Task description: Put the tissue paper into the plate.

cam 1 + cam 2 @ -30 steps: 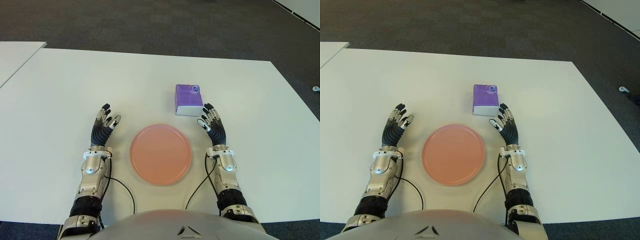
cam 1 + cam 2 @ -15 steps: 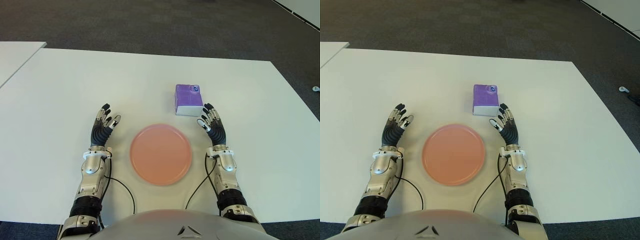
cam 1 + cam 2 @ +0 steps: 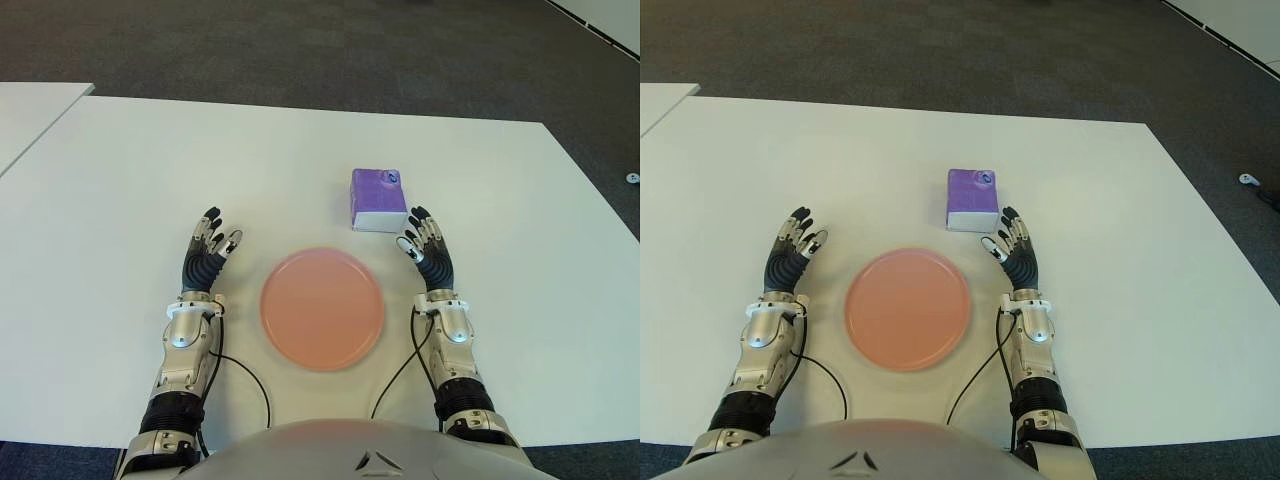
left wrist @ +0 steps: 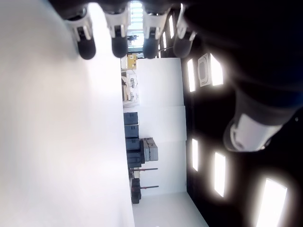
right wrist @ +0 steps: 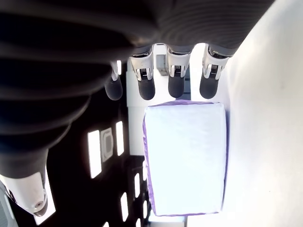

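Note:
A purple tissue pack point(image 3: 378, 199) with a white front side lies on the white table point(image 3: 120, 170), just beyond the pink plate point(image 3: 321, 308). My right hand point(image 3: 424, 247) is open, palm toward the plate, its fingertips a little short of the pack's near right corner. In the right wrist view the pack point(image 5: 184, 158) sits close in front of the spread fingers point(image 5: 176, 80), apart from them. My left hand point(image 3: 208, 249) is open at the plate's left, holding nothing. The plate has nothing on it.
A second white table point(image 3: 30, 115) shows at the far left. Dark carpet point(image 3: 300, 45) lies beyond the table's far edge. Thin black cables point(image 3: 245, 375) run from both wrists over the table near the plate's front.
My right hand has shifted very slightly forward and to the right beside the pack. The pack, the plate and my left hand have not moved.

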Action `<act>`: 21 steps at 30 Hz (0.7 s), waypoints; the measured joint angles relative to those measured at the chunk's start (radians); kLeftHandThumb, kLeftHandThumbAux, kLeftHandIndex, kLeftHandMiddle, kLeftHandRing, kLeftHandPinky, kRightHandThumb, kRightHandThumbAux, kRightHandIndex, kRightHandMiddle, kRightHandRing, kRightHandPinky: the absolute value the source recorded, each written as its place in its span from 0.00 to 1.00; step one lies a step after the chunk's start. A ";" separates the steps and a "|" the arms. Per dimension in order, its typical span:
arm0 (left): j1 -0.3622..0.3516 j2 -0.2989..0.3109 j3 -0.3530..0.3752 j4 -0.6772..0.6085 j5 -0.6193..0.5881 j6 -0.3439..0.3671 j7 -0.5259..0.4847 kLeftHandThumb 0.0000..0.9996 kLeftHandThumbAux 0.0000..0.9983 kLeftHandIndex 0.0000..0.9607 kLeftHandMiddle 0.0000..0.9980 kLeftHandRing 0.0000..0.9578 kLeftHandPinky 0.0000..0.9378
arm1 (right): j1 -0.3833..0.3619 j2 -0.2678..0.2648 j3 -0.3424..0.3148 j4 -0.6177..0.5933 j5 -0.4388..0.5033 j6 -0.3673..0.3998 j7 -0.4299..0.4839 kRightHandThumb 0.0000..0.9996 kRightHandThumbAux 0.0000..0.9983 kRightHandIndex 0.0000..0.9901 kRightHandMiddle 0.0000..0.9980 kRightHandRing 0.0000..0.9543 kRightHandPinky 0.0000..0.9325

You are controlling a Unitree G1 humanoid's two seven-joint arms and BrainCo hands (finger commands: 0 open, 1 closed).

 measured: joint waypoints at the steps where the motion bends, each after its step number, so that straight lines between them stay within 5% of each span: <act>1: -0.001 0.000 0.000 0.000 0.000 -0.001 0.000 0.00 0.58 0.00 0.00 0.00 0.00 | -0.007 -0.007 -0.009 0.010 0.000 -0.006 -0.007 0.00 0.61 0.00 0.00 0.00 0.00; 12: -0.021 0.001 0.003 0.018 0.001 -0.015 0.000 0.00 0.58 0.00 0.00 0.00 0.00 | -0.040 -0.120 -0.098 0.050 -0.013 -0.050 -0.118 0.01 0.63 0.00 0.00 0.00 0.00; 17: -0.030 -0.004 -0.001 0.017 0.001 -0.016 0.000 0.00 0.58 0.00 0.00 0.00 0.00 | -0.039 -0.121 -0.107 -0.131 -0.077 0.054 -0.179 0.06 0.59 0.00 0.00 0.00 0.00; 21: -0.031 -0.007 -0.001 0.023 0.001 -0.016 0.000 0.00 0.57 0.00 0.00 0.00 0.00 | -0.110 -0.140 -0.109 -0.272 -0.193 0.152 -0.265 0.11 0.54 0.00 0.00 0.00 0.00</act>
